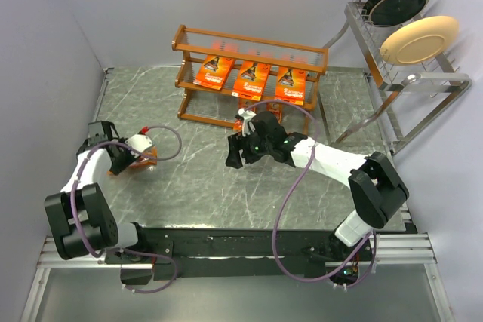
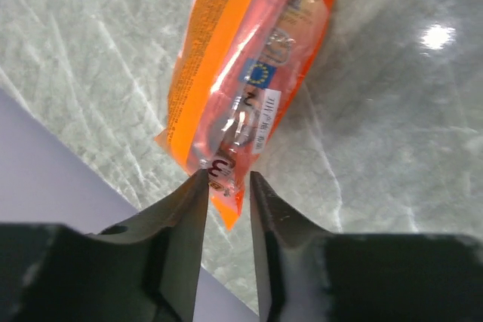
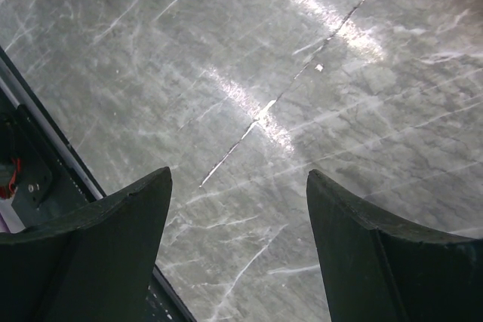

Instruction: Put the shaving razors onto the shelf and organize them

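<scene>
Grey marble table point(image 1: 189, 182) — orange shelf point(image 1: 249, 39), lilac walls point(image 1: 45, 35).

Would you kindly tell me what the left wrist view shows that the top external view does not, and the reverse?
Only the left wrist view: the printed label with a blue flag mark on the blister pack, and a close look at the left gripper pinching its end. Only the top external view: the shelf holding three large razor cards, the plate rack, the right gripper. Both: the marble table under the held pack.
</scene>
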Controlling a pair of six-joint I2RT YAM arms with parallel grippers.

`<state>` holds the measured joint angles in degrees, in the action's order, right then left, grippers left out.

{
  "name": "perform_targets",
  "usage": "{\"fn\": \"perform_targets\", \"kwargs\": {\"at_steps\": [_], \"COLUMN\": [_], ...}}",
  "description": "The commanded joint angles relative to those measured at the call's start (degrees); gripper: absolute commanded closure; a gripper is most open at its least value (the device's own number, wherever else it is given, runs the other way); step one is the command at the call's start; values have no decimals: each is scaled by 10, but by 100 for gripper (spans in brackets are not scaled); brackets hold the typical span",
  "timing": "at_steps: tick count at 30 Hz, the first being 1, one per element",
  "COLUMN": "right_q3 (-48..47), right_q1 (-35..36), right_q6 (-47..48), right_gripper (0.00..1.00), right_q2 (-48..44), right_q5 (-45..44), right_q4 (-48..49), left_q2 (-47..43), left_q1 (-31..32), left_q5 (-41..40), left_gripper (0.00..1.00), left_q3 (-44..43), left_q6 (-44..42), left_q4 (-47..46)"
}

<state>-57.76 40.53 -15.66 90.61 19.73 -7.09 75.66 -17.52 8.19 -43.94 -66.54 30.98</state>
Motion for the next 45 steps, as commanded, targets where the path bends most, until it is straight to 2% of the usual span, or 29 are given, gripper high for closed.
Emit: {"fn": "perform_targets", "kwargs": {"at_steps": [1,3,4,5,6,9,10,12,15,20,26,32,35,38,41,43,44,45], "right_q3": [2,6,7,8,10,12,12,15,21,21,21,21,22,24,26,26,28,30], "right_q1": [-8,-10,-11,-14,-14,-16,-17,-19,-21,-24,-25,-25,-25,-25,-25,-24,-25,-25], "right_q6": [-11,-14,-15,-16,-17,-17,-18,-20,-21,-23,-23,-25,-27,-27,-28,-24,-24,-24], "right_gripper": [21,21,21,21,21,21,21,21,21,21,21,21,21,21,21,21,21,21], "right_q2": [-3,-3,-4,-4,-4,-4,-4,-6,-8,-5,-3,1,1,1,1,-2,-3,-4], "right_q5": [-9,-11,-11,-11,-10,-7,-8,-8,-8,-5,-4,-10,-12,-14,-16,-17,-19,-21], "right_q4": [21,23,23,23,25,27,27,29,30,28,26,27,27,28,30,30,30,30], "left_q2": [12,29,30,27,22,-26,-46,-58,-65,-61,-20,17,29,41,42,41,36,19], "left_q1": [2,2,2,0,1,2,1,1,2,4,5,7,7,7,6,2,-1,-5], "left_q5": [72,91,97,93,90,73,68,53,34,-14,-41,-45,-38,-27,-13,7,14,26], "left_gripper": [74,79,78,71,52,37,35,34,33,32,36,51,64,73,77,72,55,46], "left_q3": [-62,-103,-110,-112,-105,-54,-41,-13,19,78,106,87,62,41,36,26,25,29], "left_q6": [5,40,51,66,58,-11,-31,-69,-68,-48,-38,-9,15,27,25,19,19,15], "left_q4": [95,129,125,110,106,93,97,101,68,-104,-195,-231,-246,-236,-233,-192,-190,-189]}}
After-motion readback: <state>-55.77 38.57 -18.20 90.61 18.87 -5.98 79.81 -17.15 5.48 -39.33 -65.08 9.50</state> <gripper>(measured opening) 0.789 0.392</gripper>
